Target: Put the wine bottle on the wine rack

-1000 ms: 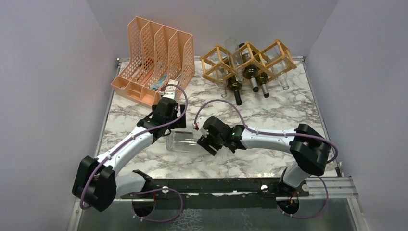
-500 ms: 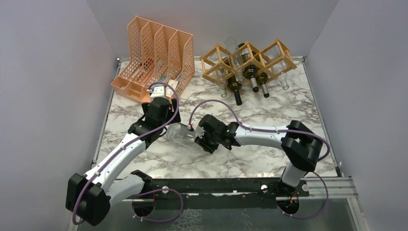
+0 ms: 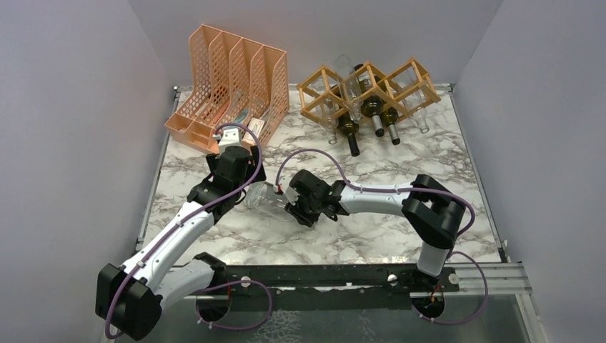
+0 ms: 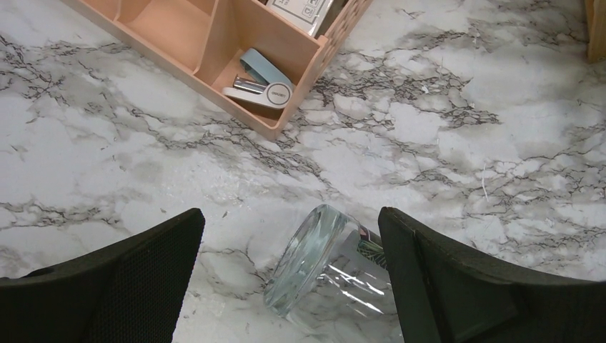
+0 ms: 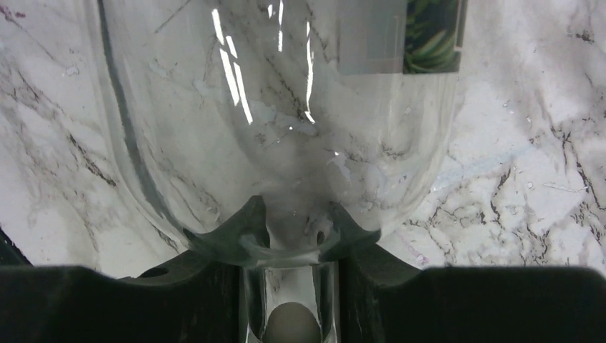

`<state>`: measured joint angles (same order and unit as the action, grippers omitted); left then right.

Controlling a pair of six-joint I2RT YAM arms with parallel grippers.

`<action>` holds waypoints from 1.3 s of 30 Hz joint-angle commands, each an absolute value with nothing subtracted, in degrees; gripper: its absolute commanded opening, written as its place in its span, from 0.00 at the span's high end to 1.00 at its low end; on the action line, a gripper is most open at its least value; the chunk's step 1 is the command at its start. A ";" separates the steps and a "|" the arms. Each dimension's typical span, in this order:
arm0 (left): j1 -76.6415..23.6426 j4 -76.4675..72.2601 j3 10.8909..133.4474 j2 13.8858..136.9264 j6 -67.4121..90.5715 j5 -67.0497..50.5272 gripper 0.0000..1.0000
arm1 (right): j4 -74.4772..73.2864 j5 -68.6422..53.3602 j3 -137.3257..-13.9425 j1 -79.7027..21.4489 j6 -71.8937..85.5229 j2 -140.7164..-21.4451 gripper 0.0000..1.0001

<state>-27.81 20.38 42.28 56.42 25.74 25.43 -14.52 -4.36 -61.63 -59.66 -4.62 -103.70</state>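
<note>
The right wrist view cuts the wine bottle point(image 5: 286, 128) off at the top edge. Its neck goes down into the right gripper point(image 5: 291, 236) and off the bottom. From above, that gripper hides the neck. The green label point(image 5: 431, 36) is too blurry to read. The left wrist view cuts off the orange file holder point(image 4: 214, 39).

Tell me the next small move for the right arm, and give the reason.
Probably lift the bottle a little off the table. The right gripper is shut on its neck, while the left gripper stands open over its base, so the right arm alone carries it. The wine rack stands at the far edge, so the bottle must clear the table first.
</note>
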 commanded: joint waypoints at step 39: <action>-27.60 21.20 45.90 50.40 24.17 27.16 0.01 | -10.84 18.26 -66.43 -55.18 -0.94 -74.30 0.99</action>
<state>-27.81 21.23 42.87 52.84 25.04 25.50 -19.70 11.27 -58.52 -56.86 0.51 -80.36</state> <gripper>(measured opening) 0.987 0.389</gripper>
